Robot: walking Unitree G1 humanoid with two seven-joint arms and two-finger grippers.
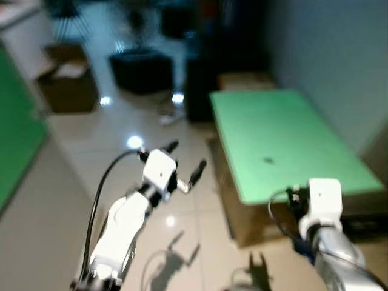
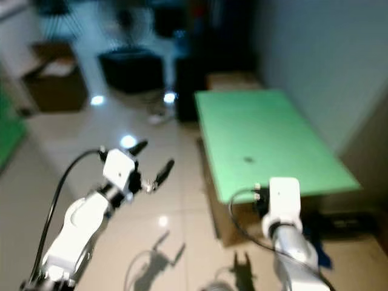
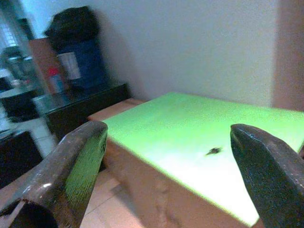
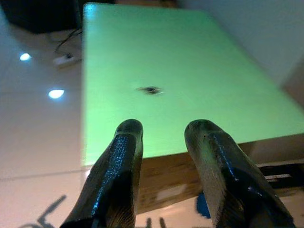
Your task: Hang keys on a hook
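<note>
A small dark bunch of keys [image 1: 267,160] lies near the middle of a low green-topped table [image 1: 303,115], also visible as the keys [image 4: 150,90] in the right wrist view. My left gripper [image 1: 187,155] is raised over the tiled floor to the left of the table, open wide with nothing between its fingers [image 3: 78,166]. My right arm [image 1: 324,200] is at the table's near edge. The right gripper [image 4: 164,130] points over that edge toward the keys, open by a narrow gap, and holds nothing. The views are blurred.
A wall runs along the table's right side. A brown box [image 1: 245,79] stands behind the table and a dark cabinet [image 1: 200,91] beside it. Farther left are a black bin [image 1: 142,70] and an open cardboard box [image 1: 66,85]. A cable [image 1: 170,115] lies on the floor.
</note>
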